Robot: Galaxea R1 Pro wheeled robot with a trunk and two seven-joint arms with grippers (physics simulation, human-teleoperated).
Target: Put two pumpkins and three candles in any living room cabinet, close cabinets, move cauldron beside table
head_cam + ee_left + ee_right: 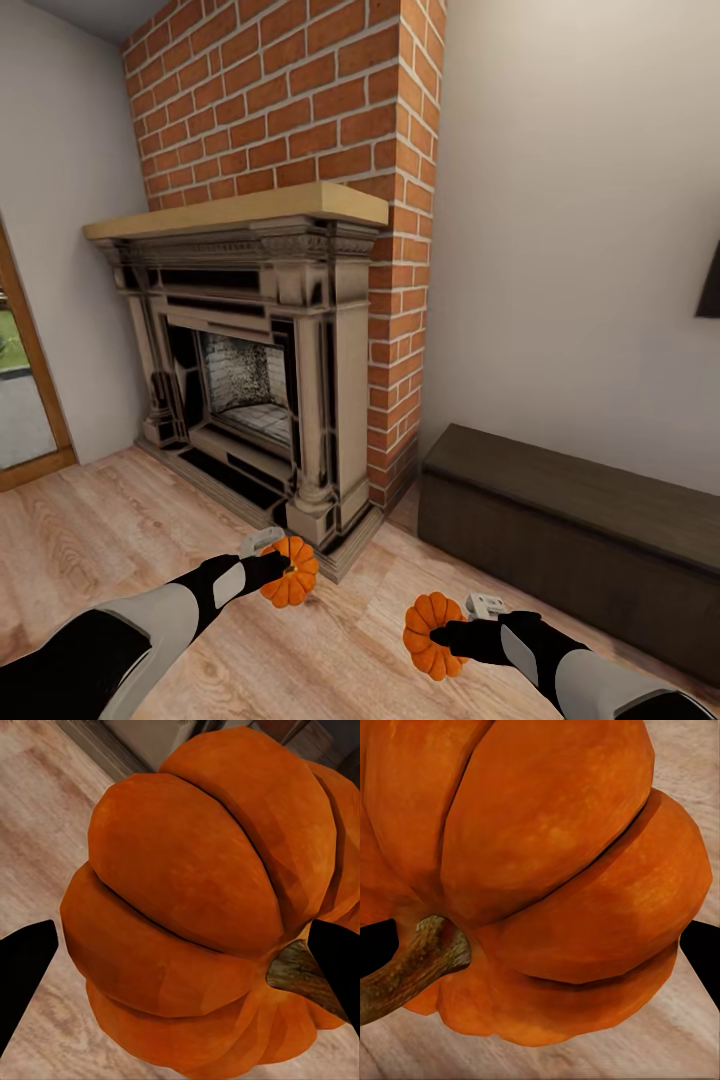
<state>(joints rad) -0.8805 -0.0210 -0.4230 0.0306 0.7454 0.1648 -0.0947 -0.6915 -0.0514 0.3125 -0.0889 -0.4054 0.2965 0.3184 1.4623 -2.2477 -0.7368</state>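
Nearest you, low in the head view, both arms reach forward, each carrying a pumpkin above the wood floor [130, 520]. Your left gripper [275, 568], at lower centre-left, has its jaws closed on the left pumpkin [291, 573]; in the left wrist view that pumpkin [202, 900] sits between the two black fingertips [22, 975], with its short brown stem beside the other finger. Your right gripper [445, 632], at lower centre-right, has its jaws closed on the right pumpkin [432, 635]; in the right wrist view that pumpkin [532, 870] bulges between the dark fingers [703, 952], and its woody stem [412, 971] points toward the frame's left edge.

Behind the pumpkins, in the middle left of the head view, stands the fireplace [260, 370] with a pale wooden mantel [240, 212] and a red brick chimney [290, 100] rising to the top of the frame. To the right of the brick, along the plain wall, lies the cabinet [570, 540], long, low and dark brown; its front looks closed. At the far left edge you see a wood-framed glass door [25, 380]. A dark shape [710, 285] cuts in at the right edge; what it is cannot be told.
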